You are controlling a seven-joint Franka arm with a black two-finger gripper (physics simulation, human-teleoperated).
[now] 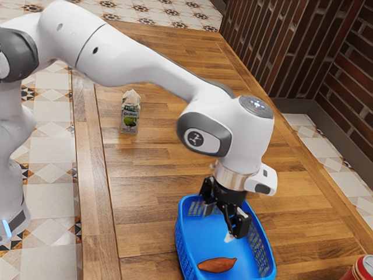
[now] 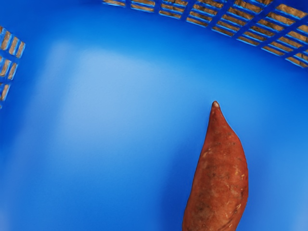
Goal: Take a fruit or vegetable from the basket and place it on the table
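Over there on the wooden table [image 1: 148, 169], the blue basket [image 1: 180, 242] holds a reddish sweet potato [image 1: 217, 265], lying on its floor. The arm's claw [image 1: 223, 216] hangs over the basket, fingers spread wide. A carton [image 1: 129, 119] stands well apart.

Sweet potato [image 1: 217, 265] in the basket [image 1: 181, 248], basket on the table [image 1: 148, 219].

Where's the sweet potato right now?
In the exterior view, the sweet potato lies on the floor of the blue basket, near the view's lower edge; the open gripper hangs over the basket without touching it.
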